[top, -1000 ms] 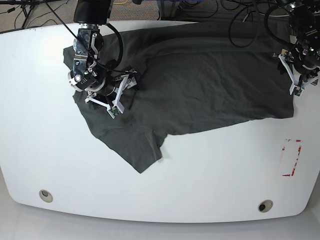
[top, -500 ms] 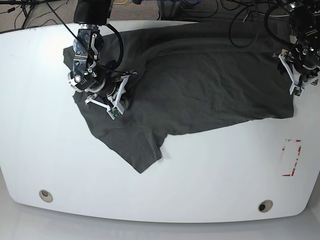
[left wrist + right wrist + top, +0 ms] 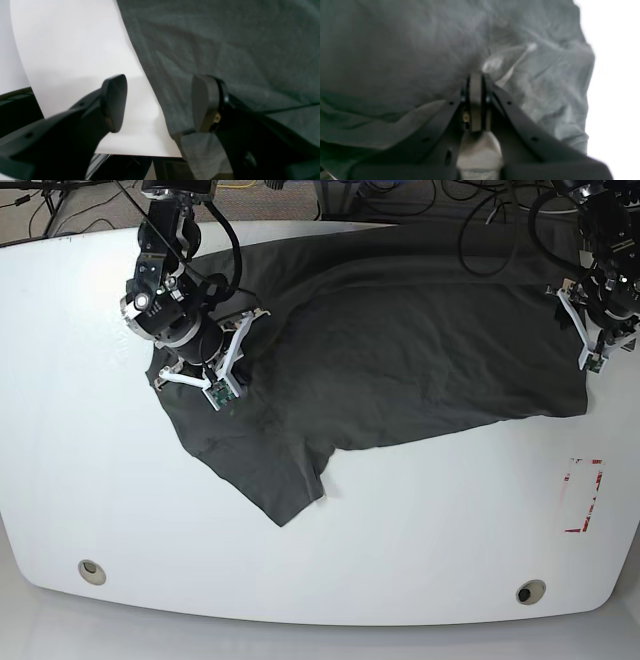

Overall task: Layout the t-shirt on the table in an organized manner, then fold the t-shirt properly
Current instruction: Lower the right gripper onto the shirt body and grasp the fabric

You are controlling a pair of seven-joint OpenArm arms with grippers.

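T-shirt [image 3: 400, 340] — one; right end effector [image 3: 476, 75] pinches it, left end effector [image 3: 160, 105] agape.

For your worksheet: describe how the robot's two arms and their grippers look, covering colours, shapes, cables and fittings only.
Both arms are black, jointed metal with looping black cables. The right gripper carries white angular struts and a small green circuit board; its wrist has a round silver disc. The left gripper has similar white struts. Close up, the left gripper's fingers are matte black with rounded, paddle-shaped tips.

base: overhead, far | wrists: close, downward | shared: t-shirt [image 3: 400, 340]
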